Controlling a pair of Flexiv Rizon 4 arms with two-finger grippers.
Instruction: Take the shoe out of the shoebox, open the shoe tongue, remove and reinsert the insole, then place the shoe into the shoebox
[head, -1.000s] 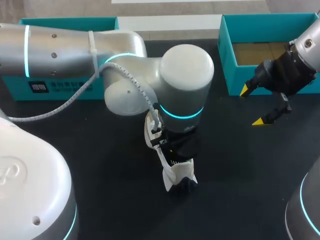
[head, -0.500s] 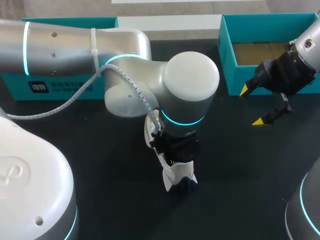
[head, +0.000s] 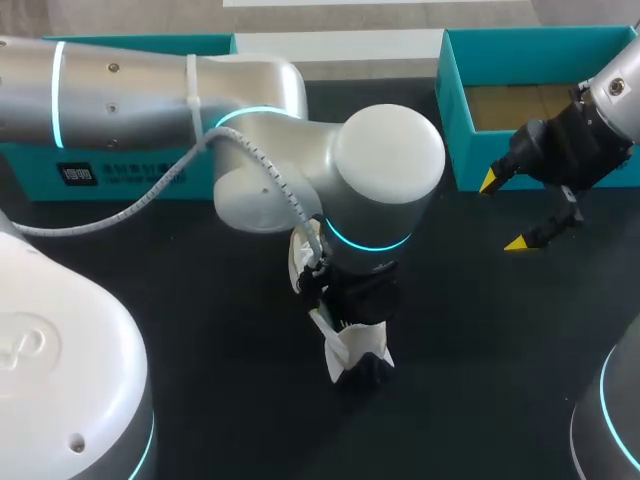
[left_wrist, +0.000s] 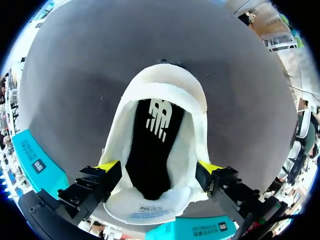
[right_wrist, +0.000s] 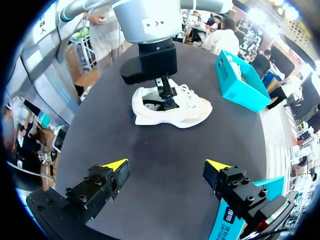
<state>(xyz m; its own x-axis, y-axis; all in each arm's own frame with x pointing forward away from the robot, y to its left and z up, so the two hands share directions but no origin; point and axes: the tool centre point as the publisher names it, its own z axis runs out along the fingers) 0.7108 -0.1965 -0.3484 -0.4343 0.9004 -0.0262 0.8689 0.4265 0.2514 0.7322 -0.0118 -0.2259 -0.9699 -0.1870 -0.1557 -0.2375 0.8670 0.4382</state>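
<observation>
My left arm (head: 150, 90) reaches in past the middle, its wrist turned straight down with the left gripper (left_wrist: 159, 169) held low. My right arm (head: 612, 100) comes in from the far right corner. The right gripper (head: 503, 212) hangs tilted towards the middle, fingers spread wide and gripping nothing.

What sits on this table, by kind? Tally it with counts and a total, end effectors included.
White shoe: 1
Teal boxes: 2
End effectors: 2, the left end effector and the right end effector
Total: 5
</observation>
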